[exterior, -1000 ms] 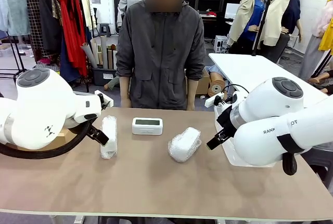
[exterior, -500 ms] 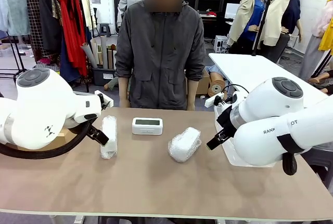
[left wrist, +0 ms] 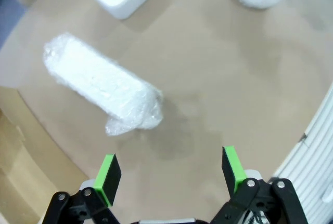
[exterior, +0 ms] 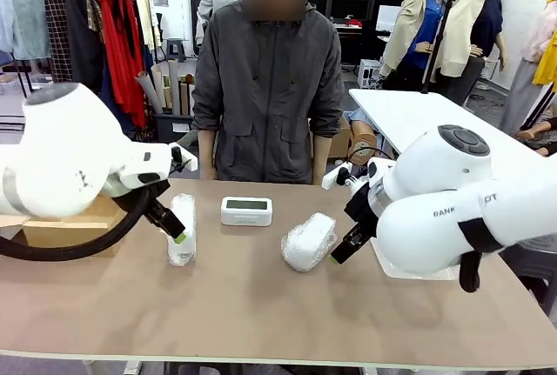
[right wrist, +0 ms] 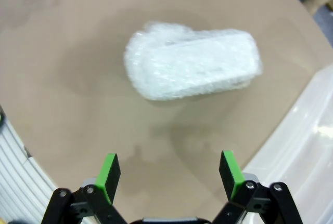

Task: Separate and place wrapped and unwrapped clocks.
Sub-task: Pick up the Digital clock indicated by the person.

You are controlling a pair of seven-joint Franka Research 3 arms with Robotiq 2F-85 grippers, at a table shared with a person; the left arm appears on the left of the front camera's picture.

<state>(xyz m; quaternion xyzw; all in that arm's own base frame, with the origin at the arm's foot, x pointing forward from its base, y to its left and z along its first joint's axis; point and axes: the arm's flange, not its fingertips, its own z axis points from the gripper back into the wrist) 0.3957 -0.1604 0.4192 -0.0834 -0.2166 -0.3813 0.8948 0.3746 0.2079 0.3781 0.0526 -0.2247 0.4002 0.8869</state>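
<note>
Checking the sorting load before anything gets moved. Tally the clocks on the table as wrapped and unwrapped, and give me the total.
Wrapped in bubble wrap: 2 - left bundle, right bundle
Unwrapped: 1 - bare white digital clock
Total: 3

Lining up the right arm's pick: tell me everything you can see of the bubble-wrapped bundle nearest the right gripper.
The right-hand wrapped bundle is an oblong white block showing through translucent bubble wrap, which looks bunched and rounder at one end. It lies flat on the brown table, angled diagonally, to the right of the bare clock and apart from it. Nothing touches it; the right gripper, open, points at it from close by without contact.
</note>
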